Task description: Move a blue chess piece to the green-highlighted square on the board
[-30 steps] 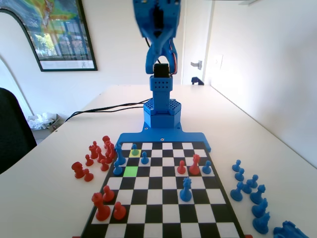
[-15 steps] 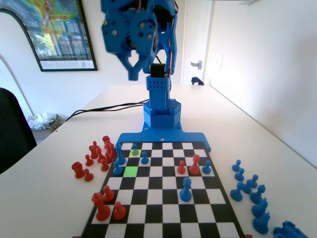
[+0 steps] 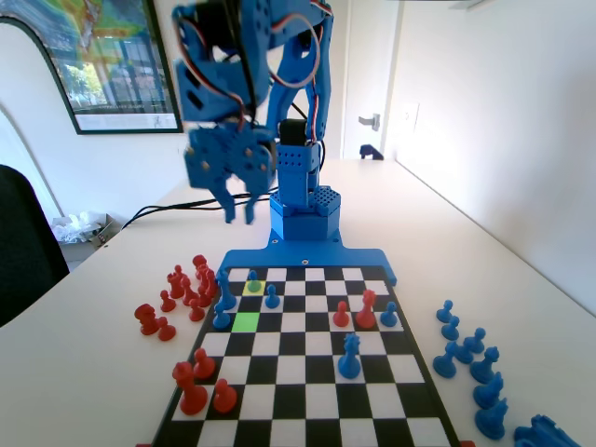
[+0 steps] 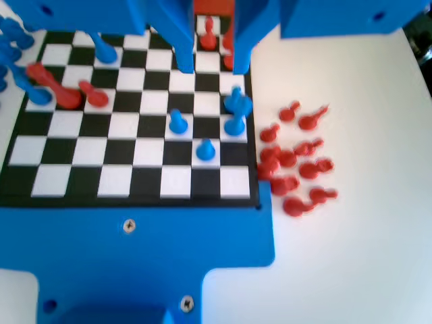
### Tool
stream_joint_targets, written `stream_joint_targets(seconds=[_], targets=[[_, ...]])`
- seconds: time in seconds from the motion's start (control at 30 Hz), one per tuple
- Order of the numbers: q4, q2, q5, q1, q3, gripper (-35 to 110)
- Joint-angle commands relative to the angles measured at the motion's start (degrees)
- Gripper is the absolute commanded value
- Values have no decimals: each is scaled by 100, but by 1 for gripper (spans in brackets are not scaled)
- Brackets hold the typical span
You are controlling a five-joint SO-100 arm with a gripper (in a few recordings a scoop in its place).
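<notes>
The board (image 3: pixel 307 372) lies in front of the blue arm. In the fixed view a blue chess piece, a small pawn (image 3: pixel 253 281), stands on a pale yellow-green square near the far-left corner. The green-highlighted square (image 3: pixel 246 322) lies two rows nearer the camera and is bare. A second blue pawn (image 3: pixel 271 296) stands beside them. My gripper (image 3: pixel 238 216) hangs nearly shut and empty, high above the board's far-left edge. In the wrist view the jaws are nearly shut, and the pawn (image 4: pixel 204 150) shows well below them on the board (image 4: pixel 135 182).
A cluster of red pieces (image 3: pixel 182 289) lies on the table left of the board, also seen in the wrist view as red pieces (image 4: pixel 297 162). Several blue pieces (image 3: pixel 466 358) stand to the right. A tall blue piece (image 3: pixel 349 356) and red pieces (image 3: pixel 358 312) stand mid-board.
The arm has swung left and downward in the fixed view. The gripper dropped from the picture's top to just above the board's far-left edge. No piece has moved.
</notes>
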Motion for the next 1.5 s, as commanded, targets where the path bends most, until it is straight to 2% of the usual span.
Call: stream_joint_targets(seconds=[0.0, 0.17, 1.13, 1.47], targets=[[-413, 35, -185, 44, 264, 9], [-993, -9, -290, 123, 747, 10], [-2751, -782, -387, 62, 1854, 9], [-2953, -1011, -308, 0, 1854, 10]])
